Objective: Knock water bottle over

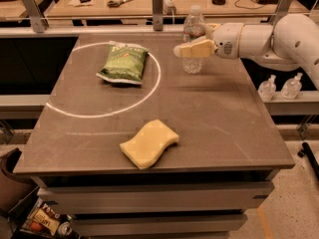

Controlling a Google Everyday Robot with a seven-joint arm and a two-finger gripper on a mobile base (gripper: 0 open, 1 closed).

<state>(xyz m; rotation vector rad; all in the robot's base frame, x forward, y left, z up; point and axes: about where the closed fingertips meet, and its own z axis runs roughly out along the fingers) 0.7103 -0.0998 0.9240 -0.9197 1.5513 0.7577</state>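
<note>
So far nothing is toppled: the water bottle stands upright near the worktop's far edge, with the gripper across its middle, fingers still well apart and holding nothing, so the sideways shove remains to be done.

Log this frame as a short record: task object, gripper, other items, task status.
task object: water bottle, upright, far side of the table
gripper: gripper at the bottle's mid-height, crossing in front of it
other items: green snack bag inside the white circle; yellow sponge near the front edge
status: bottle not yet knocked over
</note>
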